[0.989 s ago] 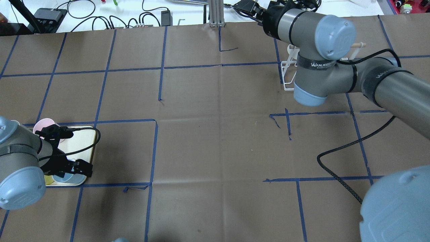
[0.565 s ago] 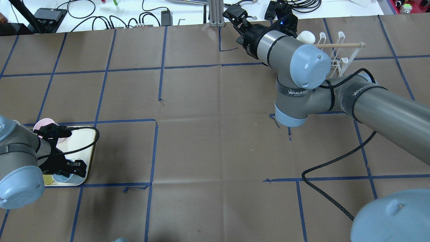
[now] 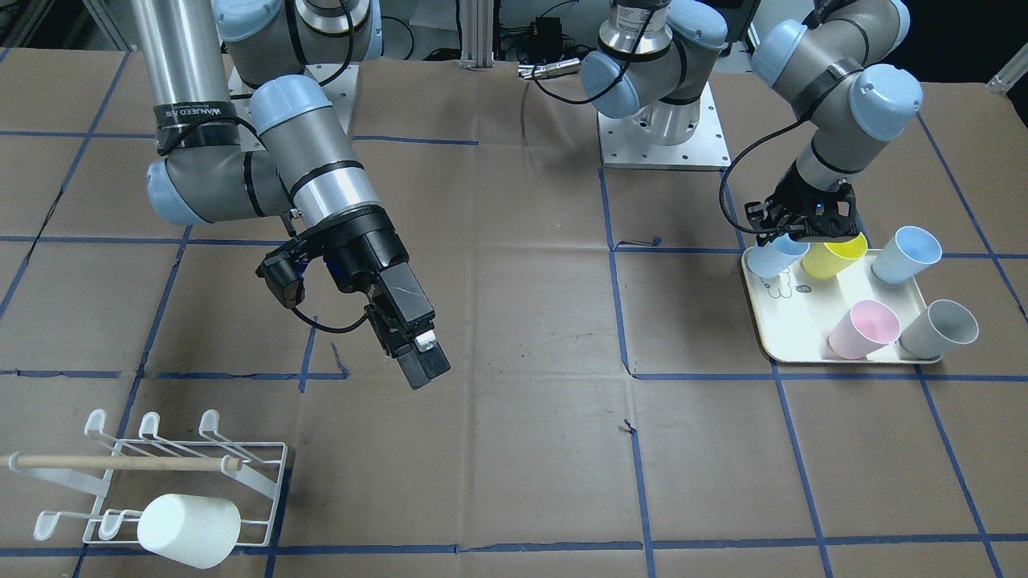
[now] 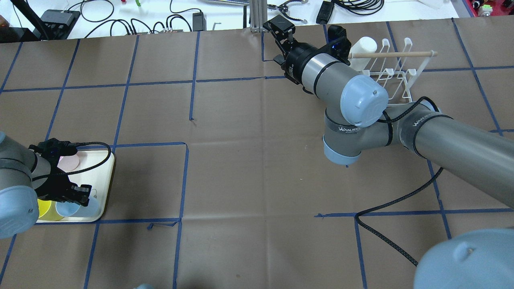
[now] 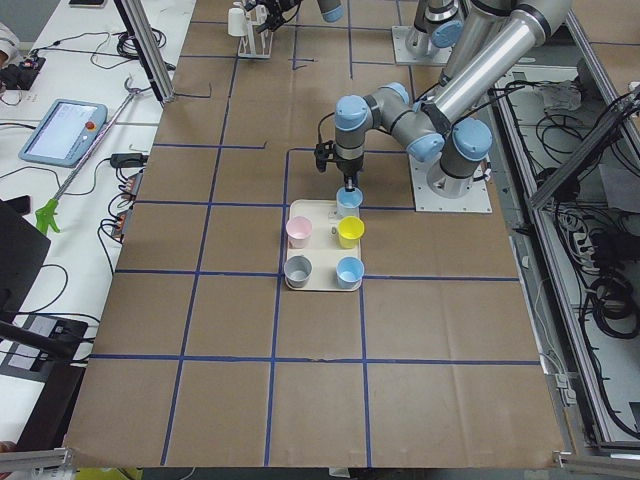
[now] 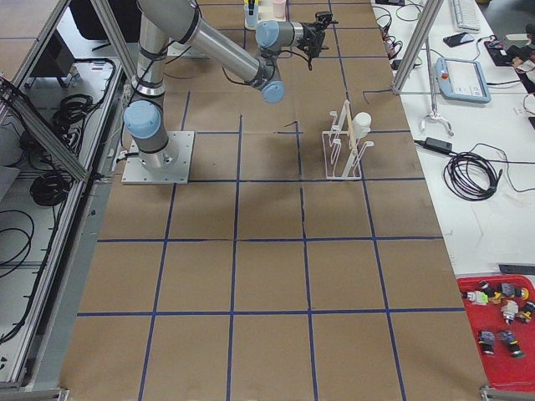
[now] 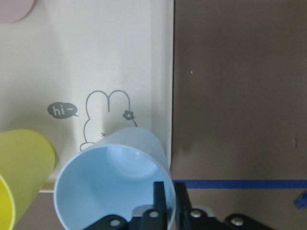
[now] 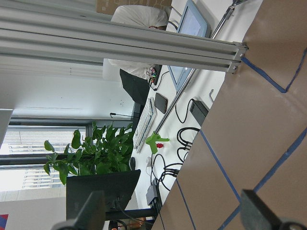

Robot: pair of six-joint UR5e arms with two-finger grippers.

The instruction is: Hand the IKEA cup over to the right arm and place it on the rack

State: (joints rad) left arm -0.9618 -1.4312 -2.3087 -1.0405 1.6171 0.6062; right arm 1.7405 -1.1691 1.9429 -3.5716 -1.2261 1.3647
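My left gripper is shut on the rim of a light blue cup, which tilts over the robot-side corner of the cream tray. The left wrist view shows the fingers pinching the cup's rim. The overhead view shows the gripper and cup too. My right gripper hangs open and empty over the table's middle, away from the white wire rack. The rack has a wooden dowel and holds a white cup.
The tray also holds a yellow cup, another light blue cup, a pink cup and a grey cup. A black cable from the right arm trails over the table. Cables and gear lie beyond the far edge.
My right arm has swung off the rack toward the table's middle, uncovering the rack and white cup. My left gripper has shifted a little sideways over the tray at the blue cup.
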